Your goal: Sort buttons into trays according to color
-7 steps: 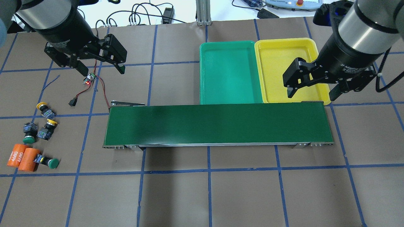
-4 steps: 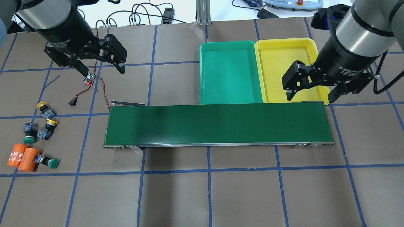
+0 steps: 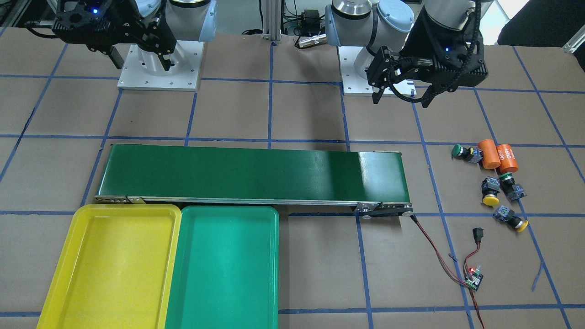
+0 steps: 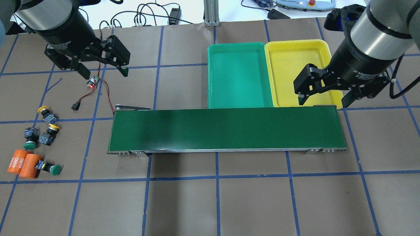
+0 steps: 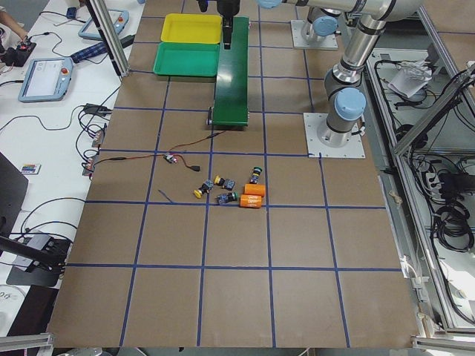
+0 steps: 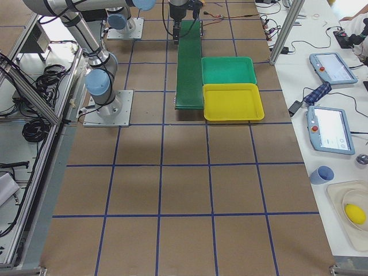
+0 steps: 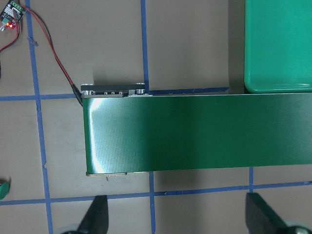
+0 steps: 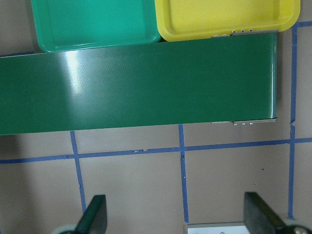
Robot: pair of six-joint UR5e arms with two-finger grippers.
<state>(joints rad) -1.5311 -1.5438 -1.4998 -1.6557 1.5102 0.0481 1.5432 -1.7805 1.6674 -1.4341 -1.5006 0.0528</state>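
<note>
Little has moved: left gripper and right gripper hover empty, fingers apart. Buttons lie well apart from the left fingers, none in the trays; sorting looks unstarted, and next comes a reach down to one.

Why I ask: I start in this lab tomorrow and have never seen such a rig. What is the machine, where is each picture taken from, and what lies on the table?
The machine is two robot arms at a table, each ending in two black fingers. One picture looks down over the robot's shoulders, one faces it from across the table, two look along the table from its ends, and two come from cameras on the wrists. The left arm's fingers and the right arm's fingers are open and hold nothing. On the table lies a dark-green conveyor belt, with a green tray and a yellow tray beside it, nothing in either. Off the belt's end on the robot's left lie two yellow-capped buttons, two green-capped buttons and two orange cylinders. A circuit board with wires lies nearby.
</note>
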